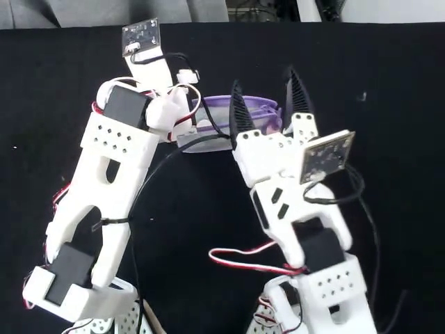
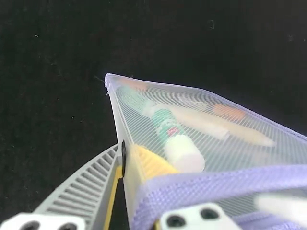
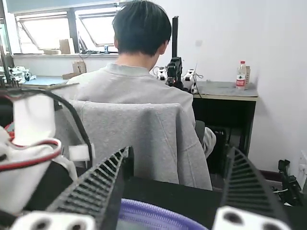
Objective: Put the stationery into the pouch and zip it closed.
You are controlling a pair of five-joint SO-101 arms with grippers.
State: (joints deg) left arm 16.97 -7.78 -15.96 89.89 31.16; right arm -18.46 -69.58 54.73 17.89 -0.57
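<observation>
The pouch (image 2: 230, 143) is translucent mesh with a purple zipper band and hangs above the black table (image 1: 389, 83). Through its wall I see a glue stick (image 2: 175, 139), a pale pencil-like stick (image 2: 216, 125) and an orange item (image 2: 229, 111). My left gripper (image 2: 125, 163) is shut on the pouch's end near the zipper band. In the high view the left gripper (image 1: 189, 129) holds the pouch (image 1: 261, 110) at table centre. My right gripper (image 1: 263, 78) stands open, its black fingers (image 3: 103, 187) on either side of the purple pouch rim (image 3: 153, 215).
A red and white cable (image 1: 240, 261) loops between the arm bases at the front of the table. The left arm's white body (image 3: 33, 158) sits close beside the right gripper. Bare black table stretches to the far right and far left.
</observation>
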